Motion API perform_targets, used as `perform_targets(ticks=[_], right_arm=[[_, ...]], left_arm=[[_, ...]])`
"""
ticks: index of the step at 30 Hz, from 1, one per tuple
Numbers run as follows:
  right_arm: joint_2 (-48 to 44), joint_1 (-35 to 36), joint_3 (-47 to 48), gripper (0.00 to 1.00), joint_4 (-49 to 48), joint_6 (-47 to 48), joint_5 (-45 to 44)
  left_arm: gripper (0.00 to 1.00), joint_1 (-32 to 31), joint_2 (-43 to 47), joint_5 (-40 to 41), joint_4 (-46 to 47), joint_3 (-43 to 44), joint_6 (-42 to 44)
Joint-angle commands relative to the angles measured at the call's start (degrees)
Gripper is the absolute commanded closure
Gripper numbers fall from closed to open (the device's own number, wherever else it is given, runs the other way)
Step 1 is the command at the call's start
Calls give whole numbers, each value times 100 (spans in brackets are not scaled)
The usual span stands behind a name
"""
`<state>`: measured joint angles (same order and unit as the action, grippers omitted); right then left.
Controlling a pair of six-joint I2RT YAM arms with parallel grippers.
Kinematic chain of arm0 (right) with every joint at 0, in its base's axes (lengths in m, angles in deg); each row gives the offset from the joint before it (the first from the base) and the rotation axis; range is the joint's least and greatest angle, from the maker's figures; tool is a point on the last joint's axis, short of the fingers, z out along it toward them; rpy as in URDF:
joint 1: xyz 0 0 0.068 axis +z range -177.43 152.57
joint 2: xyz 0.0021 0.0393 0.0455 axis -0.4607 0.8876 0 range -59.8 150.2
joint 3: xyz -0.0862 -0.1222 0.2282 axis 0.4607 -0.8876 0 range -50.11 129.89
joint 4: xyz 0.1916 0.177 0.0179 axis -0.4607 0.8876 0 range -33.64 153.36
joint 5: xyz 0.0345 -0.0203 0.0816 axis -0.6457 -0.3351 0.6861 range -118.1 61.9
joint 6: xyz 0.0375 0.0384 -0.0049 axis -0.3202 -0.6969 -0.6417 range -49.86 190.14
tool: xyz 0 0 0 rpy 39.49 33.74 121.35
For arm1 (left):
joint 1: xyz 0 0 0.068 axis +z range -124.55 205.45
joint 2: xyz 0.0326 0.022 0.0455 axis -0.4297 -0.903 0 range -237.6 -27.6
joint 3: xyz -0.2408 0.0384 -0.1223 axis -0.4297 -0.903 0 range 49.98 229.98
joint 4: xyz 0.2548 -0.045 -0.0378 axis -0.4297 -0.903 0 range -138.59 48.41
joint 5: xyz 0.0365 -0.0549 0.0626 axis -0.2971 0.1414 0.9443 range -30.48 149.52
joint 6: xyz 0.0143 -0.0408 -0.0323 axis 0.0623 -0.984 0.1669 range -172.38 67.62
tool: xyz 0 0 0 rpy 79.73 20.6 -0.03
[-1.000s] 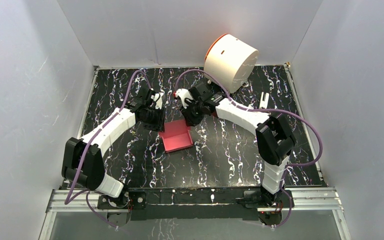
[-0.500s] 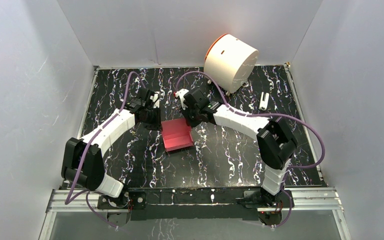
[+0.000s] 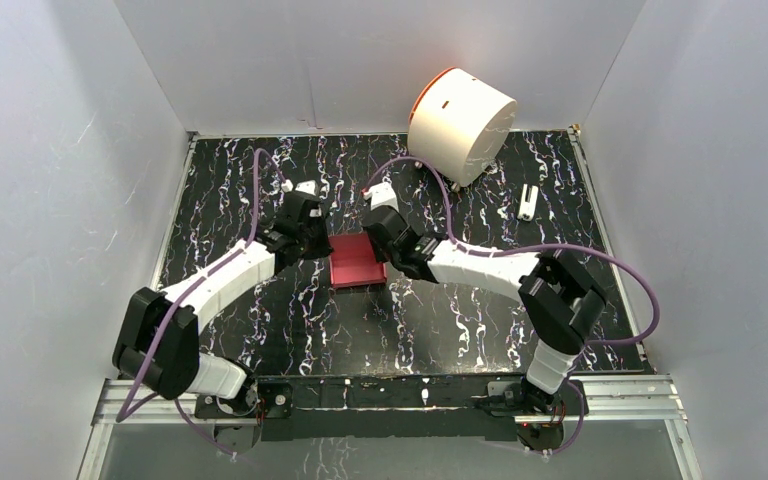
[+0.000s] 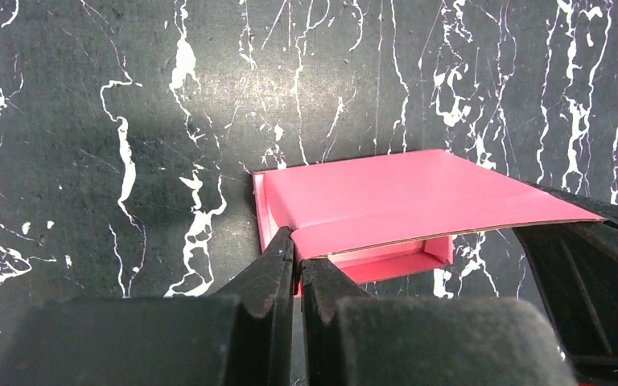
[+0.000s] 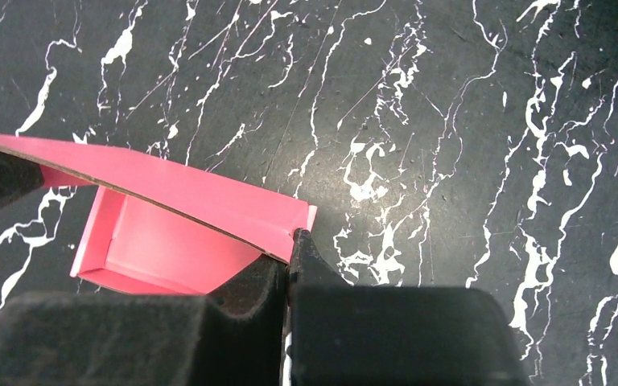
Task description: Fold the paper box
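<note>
The pink paper box (image 3: 357, 260) sits mid worktop (image 3: 480, 300), between the arms. The left jaws and right jaws each pinch a corner of its lid (image 4: 402, 201), held half shut. Next, I think: press the lid down and tuck it in

Marbled table (image 3: 440, 310), paper box (image 3: 355, 262) (pink), white cylinder (image 3: 465, 125)

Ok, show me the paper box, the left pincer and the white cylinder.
paper box (image 3: 356, 262), top view, middle of its pink top panel.
left pincer (image 4: 295, 251), left wrist view, between its fingertips.
white cylinder (image 3: 468, 128), top view, its white body.
</note>
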<state>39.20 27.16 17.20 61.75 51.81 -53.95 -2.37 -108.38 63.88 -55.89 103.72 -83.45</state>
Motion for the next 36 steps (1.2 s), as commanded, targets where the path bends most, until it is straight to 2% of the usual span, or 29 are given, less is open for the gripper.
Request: perform_targets(ticks=[1, 12, 27, 36], right_arm=[[-249, 263, -382, 100, -1292, -784, -406], [-182, 502, -801, 100, -1620, -1558, -730], [-197, 1010, -1508, 100, -1849, -1829, -1504], [-29, 1162, -1818, 100, -2080, -2039, -1603]], left_arm=[[100, -303, 503, 314, 1090, -453, -591], [100, -432, 828, 487, 1807, -1358, -997], [99, -581, 1392, 561, 2110, -2363, -1232], [98, -637, 1591, 674, 2260, -2915, -1227]])
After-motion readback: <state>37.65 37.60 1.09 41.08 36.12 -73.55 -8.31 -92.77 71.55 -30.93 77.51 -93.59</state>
